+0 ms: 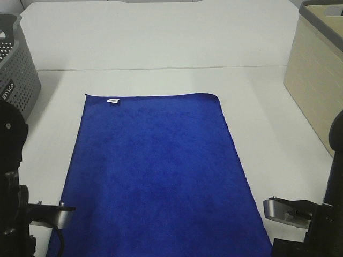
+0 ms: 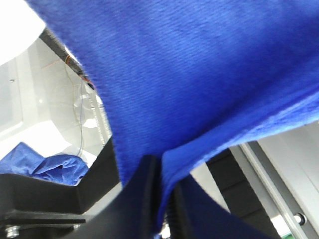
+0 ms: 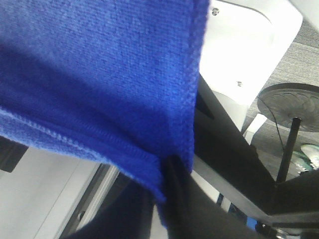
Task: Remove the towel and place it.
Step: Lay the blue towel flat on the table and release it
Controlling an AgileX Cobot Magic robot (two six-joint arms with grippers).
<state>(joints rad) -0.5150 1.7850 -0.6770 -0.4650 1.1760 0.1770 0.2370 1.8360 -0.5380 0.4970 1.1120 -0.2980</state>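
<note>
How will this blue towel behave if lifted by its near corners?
Probably floppy: the towel sags and creases where the left gripper pinches it. Likely light: the right gripper holds it by a corner. Its middle may drag on the table.

Your overhead view is bright and even, the white tabletop [image 1: 161,48] nearly glaring. In both wrist views the royal-blue plush towel [image 2: 199,74] sits close and out of focus.

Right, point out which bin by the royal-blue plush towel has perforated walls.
The grey plastic basket on the left: its walls are full of holes. The beige grey-rimmed bin on the right has closed walls.
</note>
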